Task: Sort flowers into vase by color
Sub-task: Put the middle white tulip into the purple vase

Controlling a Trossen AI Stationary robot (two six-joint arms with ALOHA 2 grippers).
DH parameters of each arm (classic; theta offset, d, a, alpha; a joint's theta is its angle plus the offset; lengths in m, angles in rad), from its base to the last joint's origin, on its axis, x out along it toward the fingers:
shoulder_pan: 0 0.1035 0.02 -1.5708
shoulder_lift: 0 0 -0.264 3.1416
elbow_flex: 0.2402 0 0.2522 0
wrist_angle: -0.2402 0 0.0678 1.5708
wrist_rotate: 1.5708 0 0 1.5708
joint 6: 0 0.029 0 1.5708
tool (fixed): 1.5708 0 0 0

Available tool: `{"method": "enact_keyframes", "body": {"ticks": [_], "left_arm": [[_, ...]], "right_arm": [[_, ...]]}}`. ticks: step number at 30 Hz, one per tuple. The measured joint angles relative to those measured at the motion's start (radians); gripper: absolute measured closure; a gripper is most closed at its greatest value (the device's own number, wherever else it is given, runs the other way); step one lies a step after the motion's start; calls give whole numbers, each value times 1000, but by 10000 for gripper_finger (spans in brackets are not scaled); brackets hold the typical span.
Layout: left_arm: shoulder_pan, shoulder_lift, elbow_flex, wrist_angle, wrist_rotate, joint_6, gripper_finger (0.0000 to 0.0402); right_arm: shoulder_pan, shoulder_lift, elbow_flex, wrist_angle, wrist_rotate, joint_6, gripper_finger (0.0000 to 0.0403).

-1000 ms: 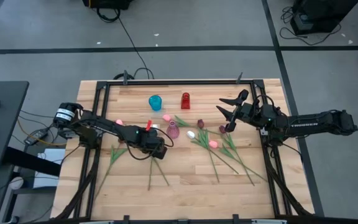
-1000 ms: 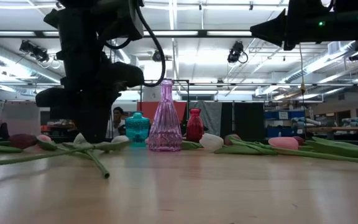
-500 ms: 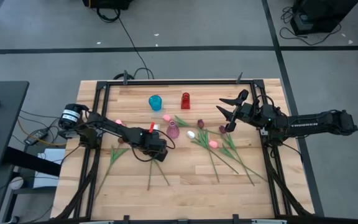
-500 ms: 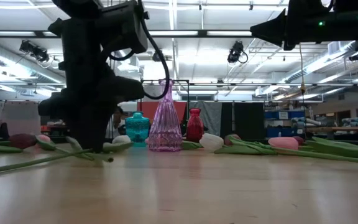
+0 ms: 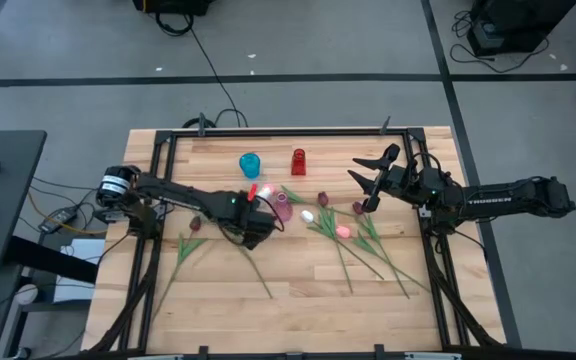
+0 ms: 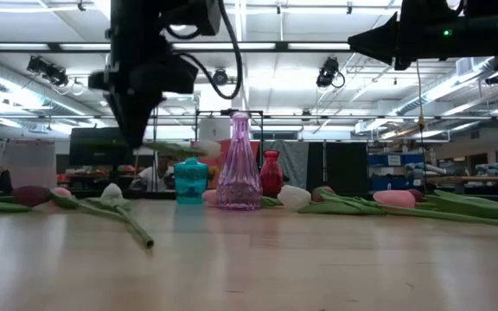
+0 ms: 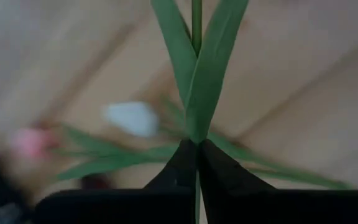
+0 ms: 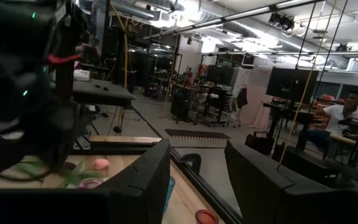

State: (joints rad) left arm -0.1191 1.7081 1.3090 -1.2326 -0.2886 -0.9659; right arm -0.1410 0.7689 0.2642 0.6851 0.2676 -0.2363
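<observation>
Flower stem (image 7: 196,93) clamped between the closed fingers of the left gripper (image 5: 253,222), two long green leaves (image 7: 213,68) fanning out past the fingertips (image 7: 185,163) in the left wrist view. Gripper raised clear of the bench (image 5: 298,300) in the low view, stem and leaf (image 6: 173,149) projecting sideways toward the pink vase (image 6: 238,164). Head colour of the held flower white. From above, left gripper just beside the pink vase (image 5: 281,207), toward the middle of the bench.

Near that gripper on the bench: one maroon flower (image 5: 194,222) with stem running toward the front left, one loose green stem (image 5: 256,272) angled toward the front edge. In the low view, a white flower (image 6: 112,193), a pink bud (image 6: 61,193) and a maroon bud (image 6: 31,195) lying flat at left.

Blue vase (image 5: 250,164) and red vase (image 5: 298,161) upright toward the back of the bench, near each other and apart from the pink vase.

Right of the pink vase, a cluster of flowers lying flat: white head (image 5: 307,216), pink head (image 5: 343,231), maroon heads (image 5: 322,199), stems overlapping and trailing toward the front right.

Right gripper (image 5: 366,182) held above the back right area of the bench, fingers (image 8: 143,180) spread apart, nothing between them.

Person (image 8: 339,118) seated in the room beyond, seen in the right wrist view.
</observation>
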Motion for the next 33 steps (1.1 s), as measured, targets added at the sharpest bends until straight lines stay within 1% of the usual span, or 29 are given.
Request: {"method": "enact_keyframes", "body": {"ticks": [2,4,7,10,12,15,18,20,22,24,26,30,32,33], "left_arm": [[17,0,54,-75,-43,23,393],[40,0,107,-100,-89,65,394],[74,0,190,-88,-151,154,395],[107,0,284,-35,-196,279,395],[120,0,350,27,-211,403,395],[123,-2,438,166,-216,616,395],[121,-2,491,327,-214,783,392],[122,-2,505,440,-215,818,391],[120,-2,506,522,-215,823,390],[112,-2,490,601,-187,895,389],[103,-2,459,679,-136,967,389],[114,-1,389,828,37,1038,389],[132,-1,385,848,93,1063,388],[139,-1,385,856,109,1070,388]], "right_arm": [[0,0,0,0,0,0,235],[0,0,0,0,0,0,235],[0,0,0,0,0,0,235],[0,0,0,0,0,0,235],[0,0,0,0,0,0,235],[0,0,0,0,0,0,235],[0,0,0,-6,0,0,235],[0,-8,0,-30,30,-20,235],[2,-32,0,-71,115,-54,235],[7,-67,0,-117,186,-63,236],[15,-112,0,-163,173,-60,237],[26,-199,0,-242,12,-24,238],[27,-230,0,-270,-43,-6,238],[27,-243,0,-282,-52,-3,238]]}}
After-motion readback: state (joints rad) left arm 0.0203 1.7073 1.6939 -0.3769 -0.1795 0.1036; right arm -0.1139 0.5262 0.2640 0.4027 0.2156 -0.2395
